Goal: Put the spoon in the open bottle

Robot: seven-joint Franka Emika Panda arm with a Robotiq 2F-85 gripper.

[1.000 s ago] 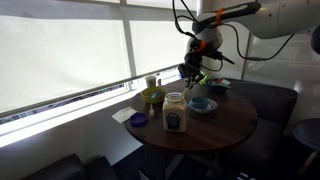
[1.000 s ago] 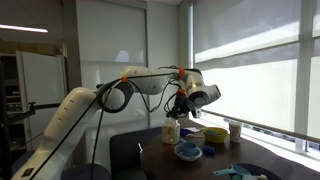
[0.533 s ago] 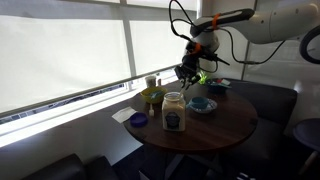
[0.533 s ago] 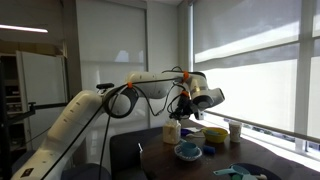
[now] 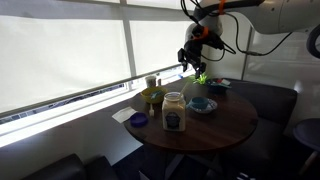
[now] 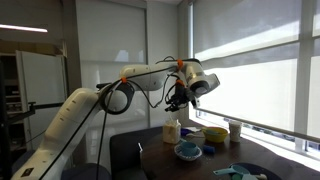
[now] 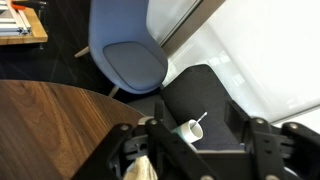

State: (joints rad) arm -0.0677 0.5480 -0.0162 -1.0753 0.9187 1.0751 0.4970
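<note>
From the wrist view I look down on a white cup on the dark seat beyond the table, and a thin white stick sticks out of it. My gripper [image 7: 195,111] is open and high above the open bottle, one dark finger on each side, with nothing held. In both exterior views the bottle [image 5: 174,112] [image 6: 172,131] is a clear jar at the table's edge, with the gripper [image 5: 191,62] [image 6: 178,98] raised well above the table. At that distance the spoon is too small to make out.
The round wooden table [image 5: 225,125] also carries a blue lid [image 5: 139,120], a white napkin [image 5: 123,115], a blue bowl on a plate [image 5: 201,104], a yellow bowl and a blue cloth [image 5: 218,87]. A blue chair [image 7: 135,62] stands below, beside the white wall.
The jaws have gone from shut to open, letting go of the spoon, and the gripper has risen away from the bottle's mouth.
</note>
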